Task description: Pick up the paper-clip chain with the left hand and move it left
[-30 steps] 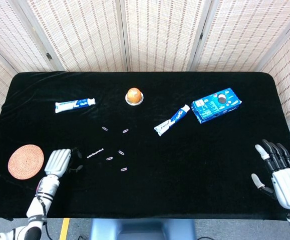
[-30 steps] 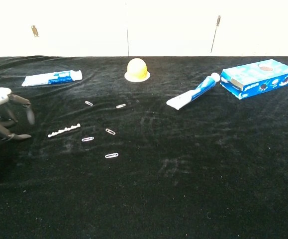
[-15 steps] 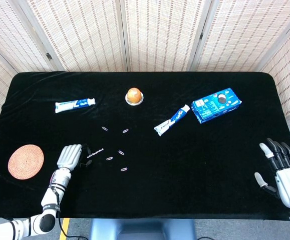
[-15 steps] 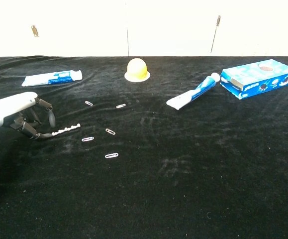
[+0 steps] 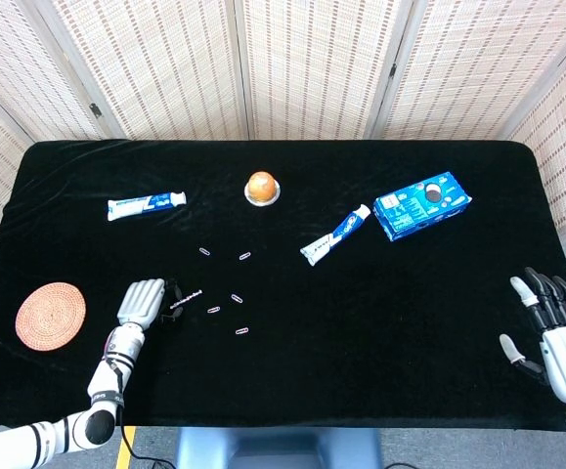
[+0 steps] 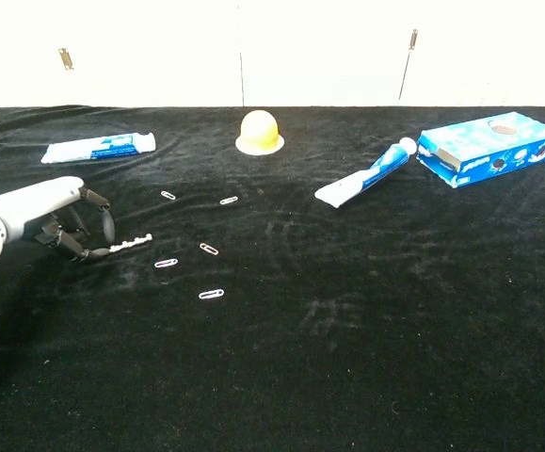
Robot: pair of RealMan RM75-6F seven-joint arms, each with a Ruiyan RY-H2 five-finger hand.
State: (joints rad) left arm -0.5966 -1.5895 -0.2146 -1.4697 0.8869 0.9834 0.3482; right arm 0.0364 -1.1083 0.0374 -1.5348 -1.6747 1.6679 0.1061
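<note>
Risk of slippage: left hand (image 6: 60, 221) with fingertips curled at near end of paper-clip chain (image 6: 129, 244), grip unconfirmed, chain flat on desk (image 6: 366, 311). Thin links, soft cloth; possible snag or drop.

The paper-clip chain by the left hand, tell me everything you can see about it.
The paper-clip chain is a short string of small linked clips, pale silvery-white and metallic-looking. It lies flat and nearly straight on the black velvet-like tablecloth, slanting slightly up to the right. Its left end sits at the dark fingertips of the grey left hand, whose fingers curl over that end; an actual pinch cannot be confirmed. Loose single paper clips lie apart from it to the right.
</note>
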